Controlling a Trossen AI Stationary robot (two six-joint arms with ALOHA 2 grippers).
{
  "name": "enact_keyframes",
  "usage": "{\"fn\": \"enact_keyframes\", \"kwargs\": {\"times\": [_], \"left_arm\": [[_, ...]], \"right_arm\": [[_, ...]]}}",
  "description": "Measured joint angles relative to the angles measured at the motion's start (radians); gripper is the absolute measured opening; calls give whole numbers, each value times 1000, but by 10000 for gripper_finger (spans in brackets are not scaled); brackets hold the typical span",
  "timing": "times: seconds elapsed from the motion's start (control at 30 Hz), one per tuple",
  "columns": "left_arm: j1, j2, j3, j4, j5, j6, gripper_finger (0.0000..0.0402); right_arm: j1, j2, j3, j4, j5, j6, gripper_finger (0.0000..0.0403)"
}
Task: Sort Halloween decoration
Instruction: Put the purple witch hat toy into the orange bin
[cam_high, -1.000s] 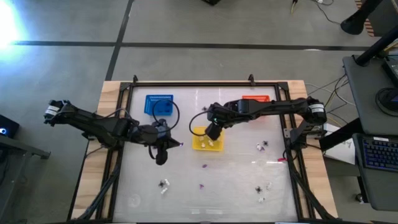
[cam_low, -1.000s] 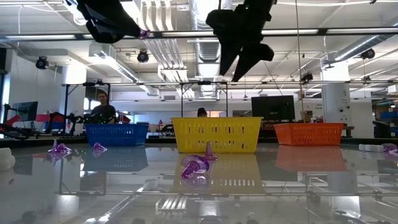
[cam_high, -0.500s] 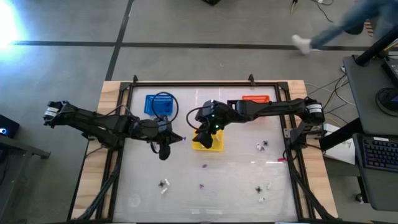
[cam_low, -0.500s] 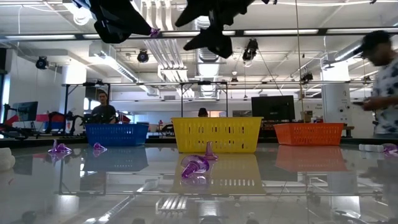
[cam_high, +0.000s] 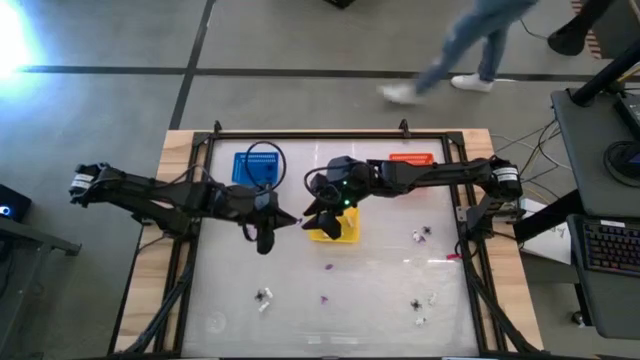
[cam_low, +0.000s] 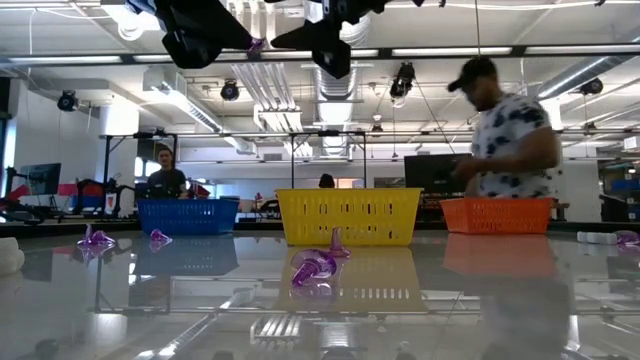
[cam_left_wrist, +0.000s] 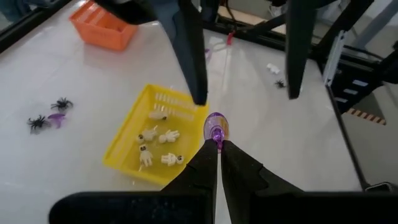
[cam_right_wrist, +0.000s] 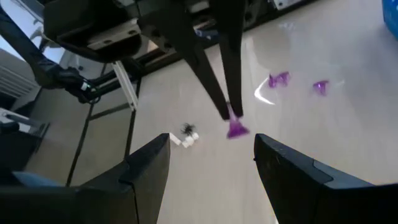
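while the left gripper (cam_left_wrist: 217, 144) pinches a purple trinket (cam_left_wrist: 216, 127), cream trinkets (cam_left_wrist: 159, 147) fill the yellow basket (cam_left_wrist: 127, 139).

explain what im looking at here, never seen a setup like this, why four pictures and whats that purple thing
Two dark robot arms work at one table, sorting small Halloween trinkets into baskets. One picture looks straight down, one looks level across the tabletop, and two come from cameras on the arms' wrists. The left gripper is shut on a purple trinket, held in the air near the yellow basket. The right gripper is open and empty, facing it just ahead. The yellow basket already holds white figures; a blue basket and an orange basket stand alongside it. More purple, black and white trinkets lie scattered on the table. A person is passing behind.
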Motion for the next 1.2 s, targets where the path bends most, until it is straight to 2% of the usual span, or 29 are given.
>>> {"fn": "enact_keyframes", "kwargs": {"times": [0.27,0.47,0.8,1.2], "left_arm": [[22,1,0,53,31,31,0],[29,10,0,60,35,37,0],[43,22,0,87,53,40,0],[48,22,0,88,52,44,0]], "right_arm": [[-1,14,0,13,60,-1,224],[-1,17,0,21,64,-14,218],[-1,17,0,32,64,-9,153],[-1,17,0,21,64,7,94]]}}
